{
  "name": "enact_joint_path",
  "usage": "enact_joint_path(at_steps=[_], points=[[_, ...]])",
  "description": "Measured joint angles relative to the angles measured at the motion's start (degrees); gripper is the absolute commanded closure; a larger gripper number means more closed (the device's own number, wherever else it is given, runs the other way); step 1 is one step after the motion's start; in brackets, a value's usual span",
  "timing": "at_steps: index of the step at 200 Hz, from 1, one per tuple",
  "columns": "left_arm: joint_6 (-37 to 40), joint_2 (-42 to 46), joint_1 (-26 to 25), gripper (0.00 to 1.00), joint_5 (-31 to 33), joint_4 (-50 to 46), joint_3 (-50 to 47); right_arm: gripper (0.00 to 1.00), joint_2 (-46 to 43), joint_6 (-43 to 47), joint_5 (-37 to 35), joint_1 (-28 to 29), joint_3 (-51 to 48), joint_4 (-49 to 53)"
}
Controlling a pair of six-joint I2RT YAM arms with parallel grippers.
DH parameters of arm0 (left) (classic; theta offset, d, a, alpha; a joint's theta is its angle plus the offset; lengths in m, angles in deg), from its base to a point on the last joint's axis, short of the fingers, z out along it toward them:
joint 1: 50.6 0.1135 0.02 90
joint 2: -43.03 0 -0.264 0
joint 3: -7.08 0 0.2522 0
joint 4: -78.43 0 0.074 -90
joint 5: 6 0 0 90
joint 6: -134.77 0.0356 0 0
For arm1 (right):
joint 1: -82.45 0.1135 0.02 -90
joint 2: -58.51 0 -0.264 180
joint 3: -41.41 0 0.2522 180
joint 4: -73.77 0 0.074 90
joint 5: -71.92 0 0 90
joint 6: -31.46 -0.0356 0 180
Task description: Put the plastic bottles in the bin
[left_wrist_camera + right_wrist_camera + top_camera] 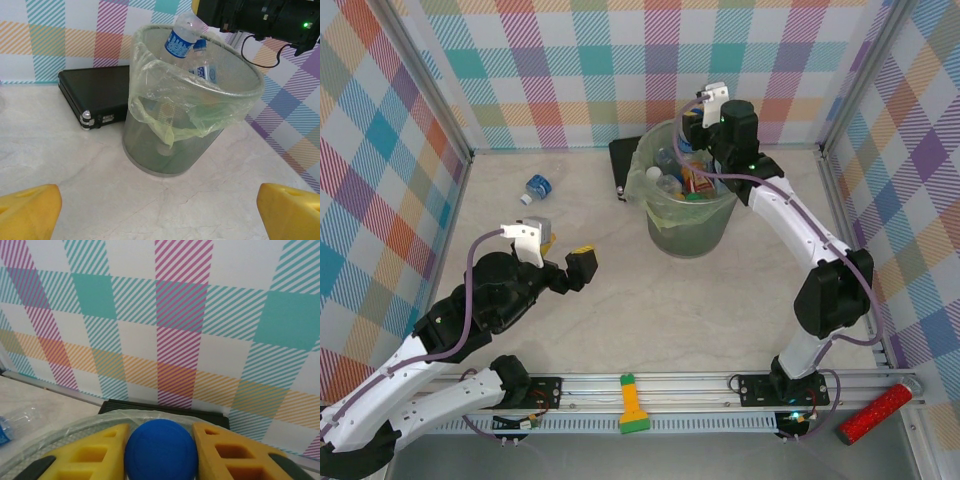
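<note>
We log left gripper [582, 264], lower left, jaws wide, empty. One loose bottle [537, 187] lies upper left on the table [620, 330]. Farther, bin [690, 235], upper centre, holds several; right gripper [159, 440] clamps blue-capped bottle [181, 38] over it. We judge: nearly done.

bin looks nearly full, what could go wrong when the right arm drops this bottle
1. The bin is piled with bottles up to its rim, so the bottle pinched by its cap in the right fingers may bounce or roll out.
2. The loose bag hanging over the rim could snag or get dragged.
</note>
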Motion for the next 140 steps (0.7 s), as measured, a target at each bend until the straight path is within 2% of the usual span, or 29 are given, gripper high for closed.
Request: enact_joint_path(at_steps=[82, 140], points=[[0.0, 1.4, 0.0, 0.0, 0.3, -0.2, -0.7, 0.67, 2.6, 9.3, -2.9, 0.1, 1.2, 0.0], [0.0, 1.6, 0.0, 0.0, 0.4, -0.2, -0.7, 0.66, 1.4, 6.2, -1.5, 0.2, -1.6, 0.5]])
